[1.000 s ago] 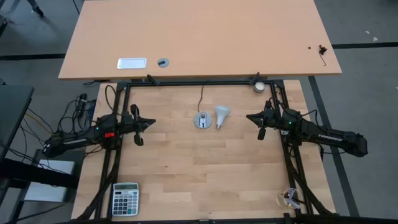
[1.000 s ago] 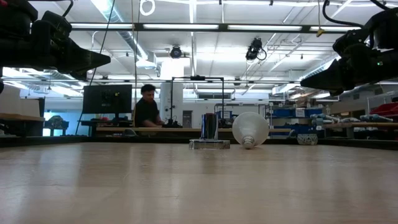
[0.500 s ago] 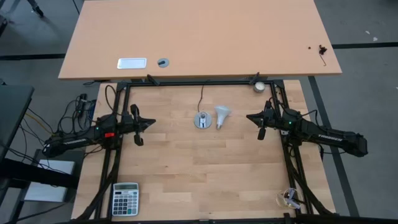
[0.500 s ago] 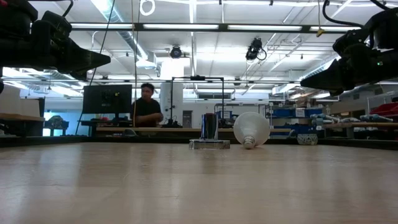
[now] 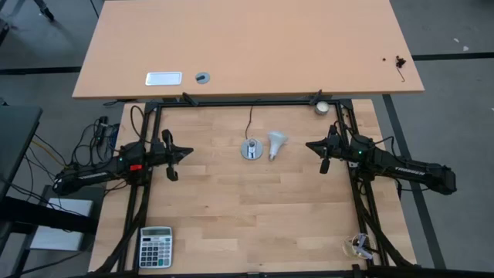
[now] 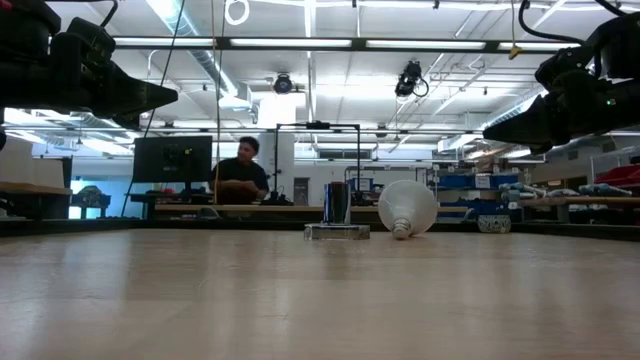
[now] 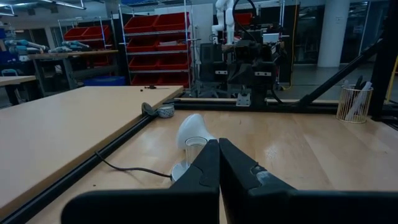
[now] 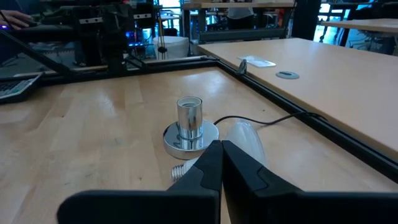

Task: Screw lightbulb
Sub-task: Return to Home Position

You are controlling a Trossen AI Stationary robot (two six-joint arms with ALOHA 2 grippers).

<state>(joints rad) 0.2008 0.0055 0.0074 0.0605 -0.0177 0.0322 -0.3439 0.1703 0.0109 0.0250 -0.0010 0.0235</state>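
Observation:
The white frosted lightbulb (image 5: 275,143) lies on its side on the wooden table, its silvery screw base toward the near edge; it also shows in the low view (image 6: 404,208) and the right wrist view (image 8: 244,138). Just left of it stands the round silver socket base (image 5: 250,150) with its thin black cord (image 5: 249,121). My left gripper (image 5: 187,153) is shut and empty, raised at the table's left. My right gripper (image 5: 310,145) is shut and empty, raised at the right, a little right of the bulb.
A calculator (image 5: 156,247) lies at the near left corner. A small wire holder (image 5: 358,246) stands at the near right. A small round tin sits just inside the far frame rail. A second tabletop (image 5: 247,46) lies beyond. A person (image 6: 240,175) sits far behind.

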